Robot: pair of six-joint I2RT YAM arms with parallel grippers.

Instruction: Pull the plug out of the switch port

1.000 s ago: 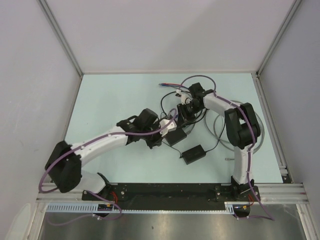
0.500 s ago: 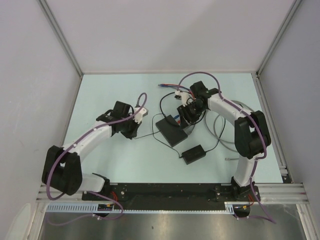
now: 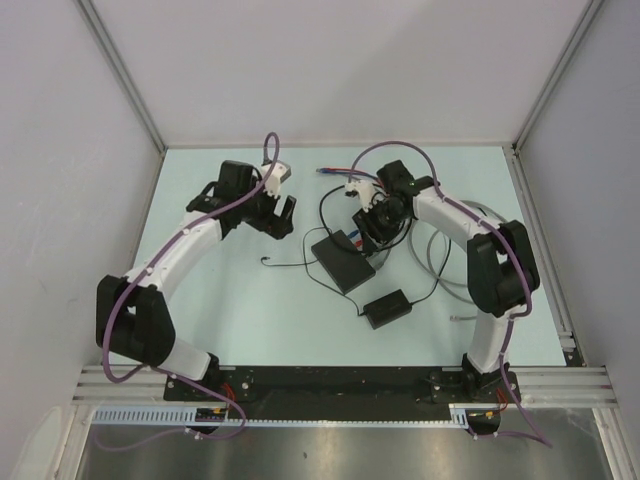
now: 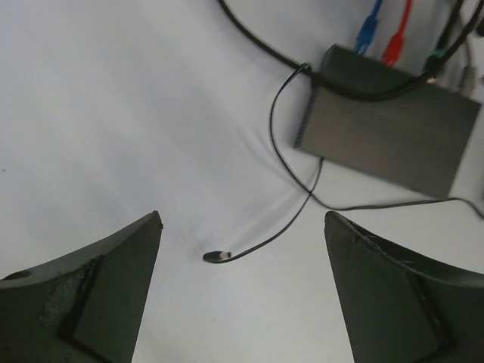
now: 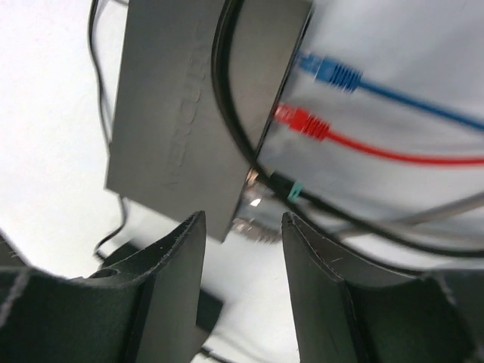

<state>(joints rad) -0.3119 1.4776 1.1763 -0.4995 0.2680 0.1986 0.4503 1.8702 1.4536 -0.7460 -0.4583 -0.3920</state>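
plug: loose on surface, out of switch, under left tool, cord running forward-right | left tool: apart, empty, nearer | right tool: apart, at switch corner

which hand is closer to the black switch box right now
Right. The right hand hovers at the switch box's far edge, where the cables plug in; the left hand is well off to its left over the table, apart from it.

Table with switch, adapter brick, cables
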